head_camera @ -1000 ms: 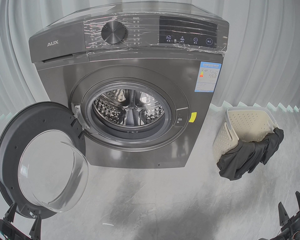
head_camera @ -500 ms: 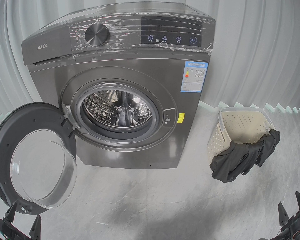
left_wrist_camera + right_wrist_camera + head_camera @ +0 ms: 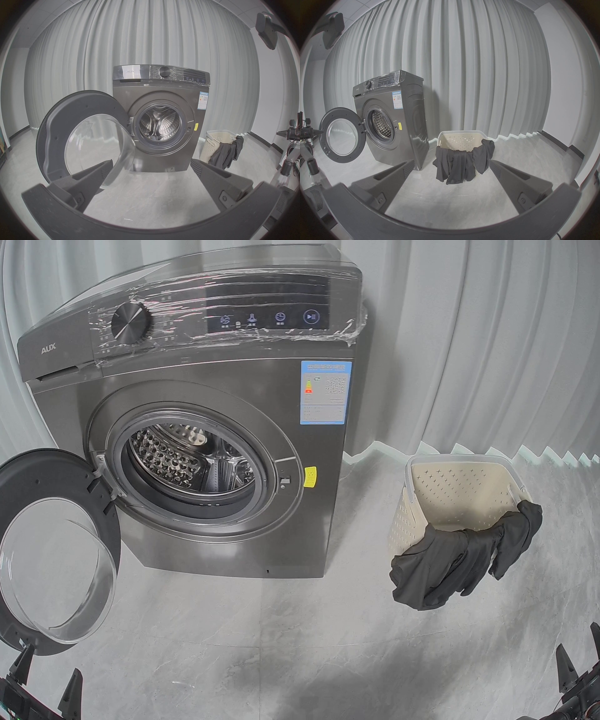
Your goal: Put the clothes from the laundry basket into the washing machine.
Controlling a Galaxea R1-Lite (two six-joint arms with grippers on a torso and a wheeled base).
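Behind everything I log a pale pleated curtain (image 3: 475, 346), with a grey marbled floor (image 3: 312, 640) below. The grey front-loading washing machine (image 3: 187, 374) stands on the floor at the left of the head view, its control panel wrapped in clear film. Its round door (image 3: 37, 477) is swung wide open toward my left side, and the steel drum (image 3: 181, 459) shows its perforated wall. The cream perforated laundry basket (image 3: 462, 487) stands on the floor to the right of the machine, apart from it and near the curtain. The clothes, a dark grey garment (image 3: 450, 565), hang over the basket's near rim and down its outer wall. The left gripper (image 3: 151, 165) sits low, facing the open door, fingers released and spread wide. The right gripper (image 3: 451, 164) sits low, facing the basket and well apart from it, fingers likewise released and spread.
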